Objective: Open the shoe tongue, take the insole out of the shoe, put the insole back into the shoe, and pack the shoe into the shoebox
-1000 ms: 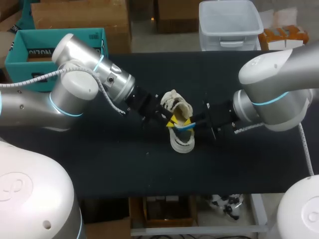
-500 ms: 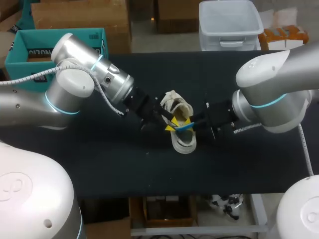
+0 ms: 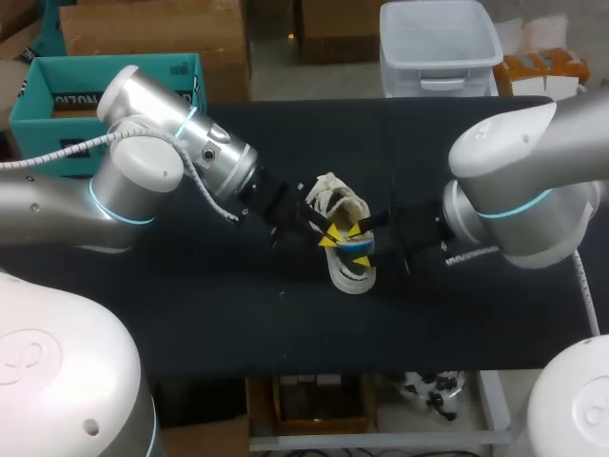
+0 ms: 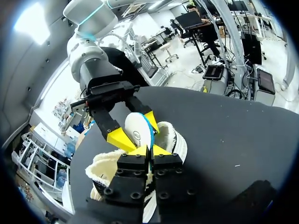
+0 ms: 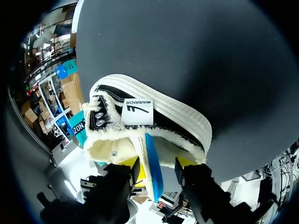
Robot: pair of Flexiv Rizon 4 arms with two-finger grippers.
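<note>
A black canvas shoe point(image 5: 158, 119) with fleece lining stands on its sole near the middle of the dark desk point(image 3: 190, 314), between the two arms. A white insole point(image 5: 150, 158) with a blue edge stands partly out of the shoe's opening. The left hand point(image 4: 150, 150) has its yellow tips pressed together on the insole's thin edge. The right hand point(image 4: 136, 129) straddles the insole with its fingers spread (a gap shows on one side in its own wrist view), so it grips nothing.
</note>
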